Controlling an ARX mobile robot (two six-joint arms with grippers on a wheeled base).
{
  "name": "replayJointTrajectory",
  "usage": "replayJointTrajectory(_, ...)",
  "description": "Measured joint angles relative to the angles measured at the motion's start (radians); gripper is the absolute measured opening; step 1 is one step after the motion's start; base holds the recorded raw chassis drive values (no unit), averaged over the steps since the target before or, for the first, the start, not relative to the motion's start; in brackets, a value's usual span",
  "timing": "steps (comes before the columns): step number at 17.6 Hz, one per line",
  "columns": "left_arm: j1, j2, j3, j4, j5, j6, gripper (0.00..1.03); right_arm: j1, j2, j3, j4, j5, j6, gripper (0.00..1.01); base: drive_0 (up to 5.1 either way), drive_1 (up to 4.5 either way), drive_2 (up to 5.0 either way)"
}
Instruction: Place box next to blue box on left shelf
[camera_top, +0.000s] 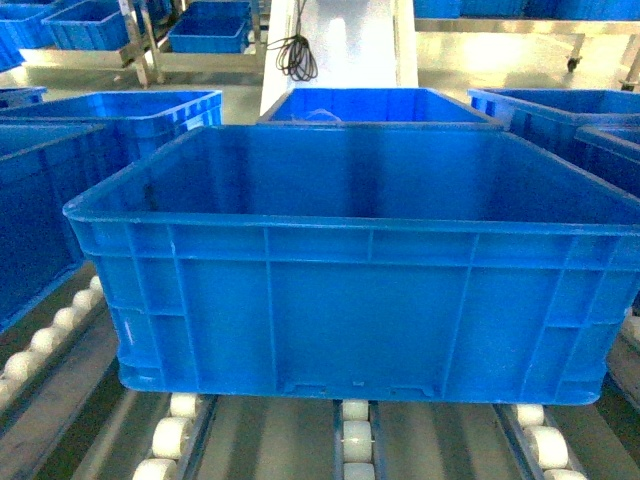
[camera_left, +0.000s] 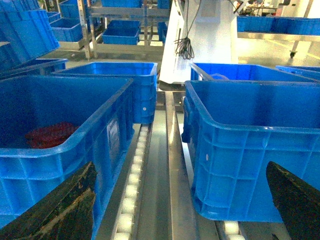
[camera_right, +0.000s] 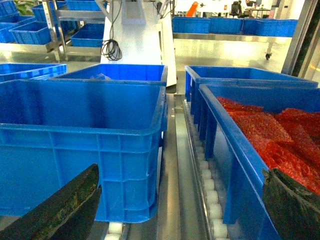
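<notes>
- Head view: the box (camera_top: 350, 270) fills most of the frame, sitting square on the shelf (camera_top: 260, 440), its base resting on rails of white rollers (camera_top: 355, 435). Its inside looks bare. Two small slots show at the base edge. Neither arm nor end effector shows here. Neighbouring crates are cut off at both side edges, so their contents cannot be read from this view. A further crate (camera_top: 380, 105) stands just behind the box.
- Left wrist view: the box (camera_left: 250, 145) stands at right, and a left crate (camera_left: 60, 135) at left, apart, with a roller rail (camera_left: 132, 185) running between them. Something red (camera_left: 50, 135) lies in the left crate, blurred and hard to name. The left end effector (camera_left: 182, 205) shows only as two dark fingers (camera_left: 60, 210) at the bottom corners, spread wide, holding nothing; the bases are cut off by the frame.
- Right wrist view: the box (camera_right: 85, 145) is at left, and a right crate (camera_right: 260, 150) filled with red material (camera_right: 280, 140) is at right, a gap and rollers (camera_right: 207, 190) between them. The right end effector (camera_right: 180, 210) also has its dark fingers (camera_right: 65, 210) wide apart at the lower corners, gripping nothing and touching neither crate as far as can be seen.
</notes>
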Motion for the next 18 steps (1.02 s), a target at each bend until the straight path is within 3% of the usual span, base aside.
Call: replayJointTrajectory(18,0.0,0.0,0.0,0.0,0.0,0.0,0.98,0.0,0.0,0.0,0.0,0.0,0.0,0.98,0.0,0.0,0.0)
